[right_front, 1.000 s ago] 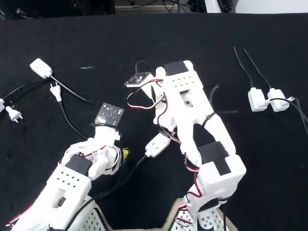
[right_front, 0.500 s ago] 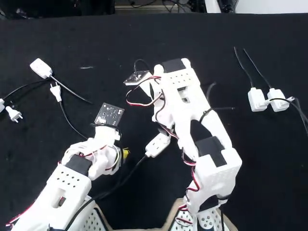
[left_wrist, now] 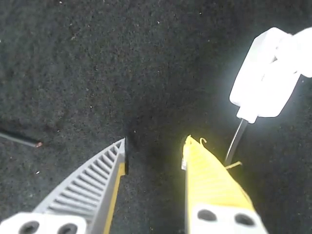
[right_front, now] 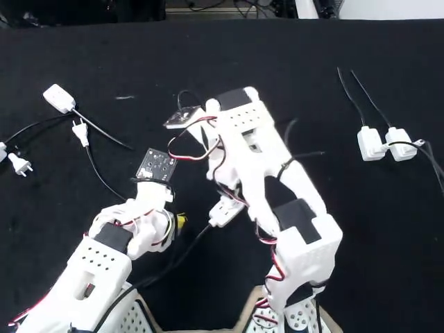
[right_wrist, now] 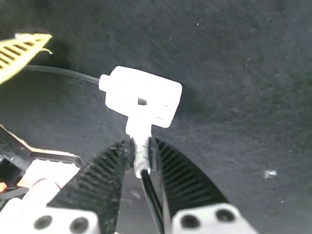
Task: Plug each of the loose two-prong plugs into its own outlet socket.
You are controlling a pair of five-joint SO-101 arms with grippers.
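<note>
A white outlet socket [right_wrist: 141, 97] lies on the black cloth with its cable running off to one side. My right gripper [right_wrist: 141, 158] is shut on a white two-prong plug [right_wrist: 138, 139] whose front end meets that socket. From above, the same socket [right_front: 223, 208] sits under the right arm [right_front: 263, 166]. My left gripper [left_wrist: 155, 145] hovers open over bare cloth, with the socket [left_wrist: 265, 73] a short way off; its yellow finger [right_front: 180, 222] shows beside the socket. Two loose plugs [right_front: 81, 132] [right_front: 21, 165] lie at the far left near another socket [right_front: 59, 98].
Two white sockets [right_front: 371, 143] [right_front: 400, 143] with black cords sit side by side at the right. A further white piece [right_front: 2, 149] shows at the left edge. Black cables cross the left part of the cloth. The far cloth is open.
The right arm has swung to the left, and the socket under it has stayed in place. The left arm has kept still.
</note>
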